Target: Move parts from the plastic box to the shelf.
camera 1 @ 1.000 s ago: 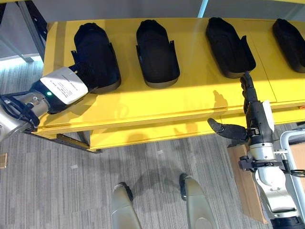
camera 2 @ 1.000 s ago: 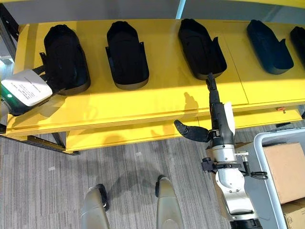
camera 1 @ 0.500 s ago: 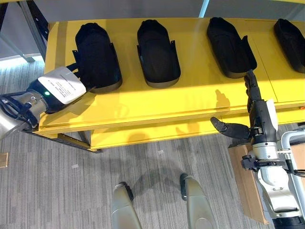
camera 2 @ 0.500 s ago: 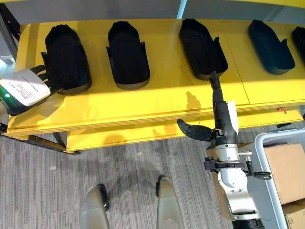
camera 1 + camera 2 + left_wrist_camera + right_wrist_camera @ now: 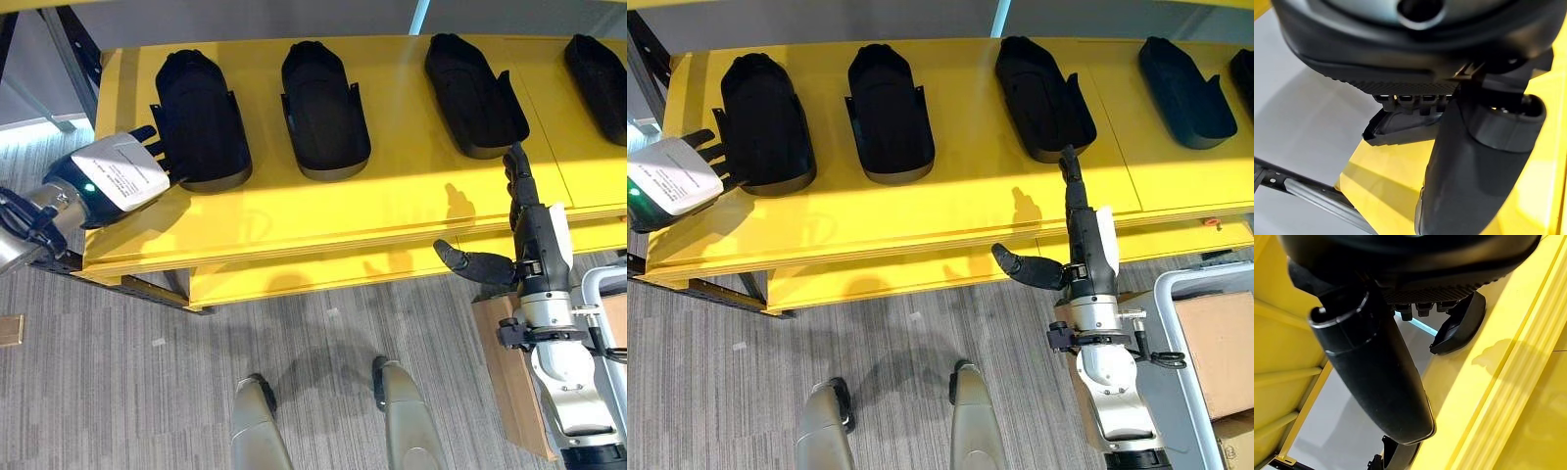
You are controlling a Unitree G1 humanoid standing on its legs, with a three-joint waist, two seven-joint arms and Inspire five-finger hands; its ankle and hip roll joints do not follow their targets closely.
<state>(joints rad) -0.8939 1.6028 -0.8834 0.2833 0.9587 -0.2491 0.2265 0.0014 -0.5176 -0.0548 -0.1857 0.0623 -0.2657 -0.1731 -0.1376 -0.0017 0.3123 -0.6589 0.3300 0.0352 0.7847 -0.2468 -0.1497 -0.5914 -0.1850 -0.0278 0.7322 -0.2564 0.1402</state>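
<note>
- We see our left hand (image 5: 147, 157) has drawn back off the leftmost part (image 5: 199, 119), fingers straight, empty.
- That part now rests on the shelf (image 5: 323, 211).
- Our right hand (image 5: 514, 211) hangs open.

Grey striped carpet floor (image 5: 118, 392); brown cardboard box (image 5: 1215, 352) inside a grey-rimmed bin (image 5: 1176, 323).

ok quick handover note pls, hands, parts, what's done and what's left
Left hand: open, fingers straight, at the near left edge of the leftmost part, not gripping it.
Right hand: open and empty, held over the front edge of the yellow shelf.
Parts: several black parts lie in a row on the shelf, the leftmost already set down.
Left: bring the next part from the plastic box, whose rim shows at the robot's right.
</note>
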